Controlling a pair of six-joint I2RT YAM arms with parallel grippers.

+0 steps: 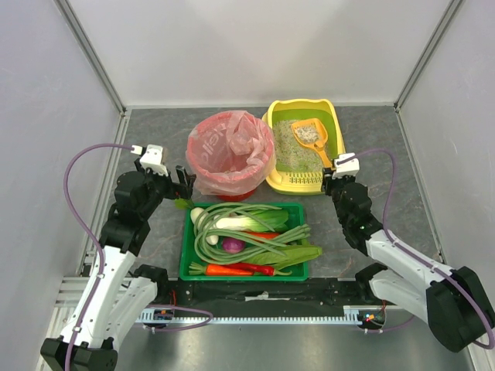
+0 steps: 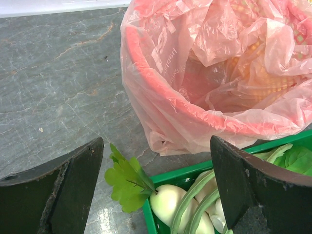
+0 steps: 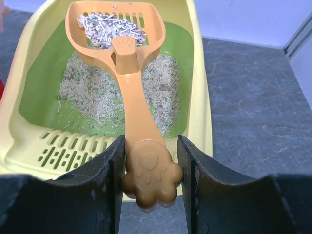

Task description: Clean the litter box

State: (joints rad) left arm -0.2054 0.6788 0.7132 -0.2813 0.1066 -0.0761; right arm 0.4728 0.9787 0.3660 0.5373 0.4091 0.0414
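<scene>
Right hand (image 3: pixel 152 146) is clamped on the paw-shaped end of the orange scoop (image 3: pixel 131 87), one dark finger pressed against each side of the handle. In the overhead view this hand (image 1: pixel 338 174) sits right of centre, at the near edge of the litter box (image 1: pixel 334 124). The scoop (image 1: pixel 311 135) reaches from it up and to the left, over the box. Its slotted bowl holds a heap of pale pellets mixed with darker bits.

The litter box stands in the upper right of the overhead view, on the grey tabletop (image 1: pixel 155 131). In the right wrist view its yellow rim (image 3: pixel 199 97) frames a green lining, with beige litter spread thinly across the floor and a slotted yellow ledge at the near end.

Left hand (image 2: pixel 156 141) has its fingers wide apart and holds nothing. In the overhead view it (image 1: pixel 182 182) hangs left of centre, just beside the red bin (image 1: pixel 230 154) lined with a pink bag and above the upper left corner of the green tray (image 1: pixel 186 247) of vegetables. The bin touches the left side of the litter box.
</scene>
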